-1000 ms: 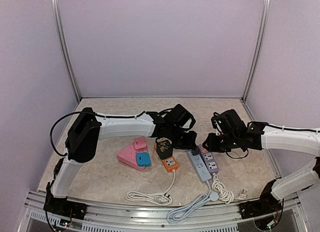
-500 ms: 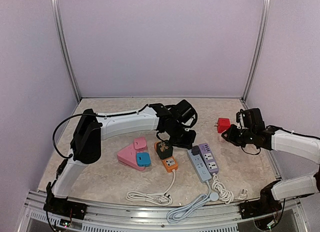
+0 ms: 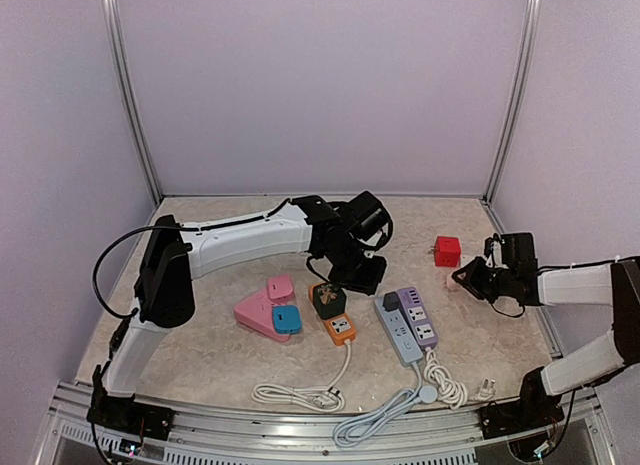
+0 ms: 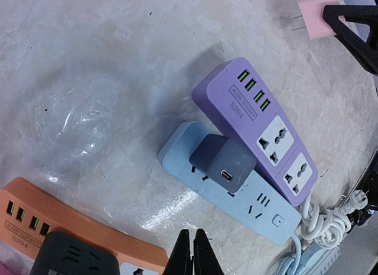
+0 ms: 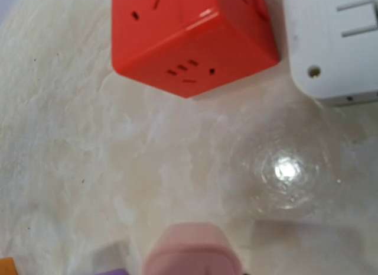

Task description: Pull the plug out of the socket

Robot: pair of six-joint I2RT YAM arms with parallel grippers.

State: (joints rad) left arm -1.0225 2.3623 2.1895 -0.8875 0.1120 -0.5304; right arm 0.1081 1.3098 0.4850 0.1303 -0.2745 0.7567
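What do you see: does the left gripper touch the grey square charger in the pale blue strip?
Apart. Left wrist view: table shows between left gripper and grey square charger.

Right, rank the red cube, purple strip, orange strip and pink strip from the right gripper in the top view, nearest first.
1. Red cube, just behind and left of the right gripper.
2. Purple strip, front-left of it.
3. Orange strip, centre.
4. Pink strip, far left.

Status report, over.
Left gripper shut, empty. Right gripper shut on pink plastic plug, clear of purple power strip. Dark grey charger sits in pale blue strip.
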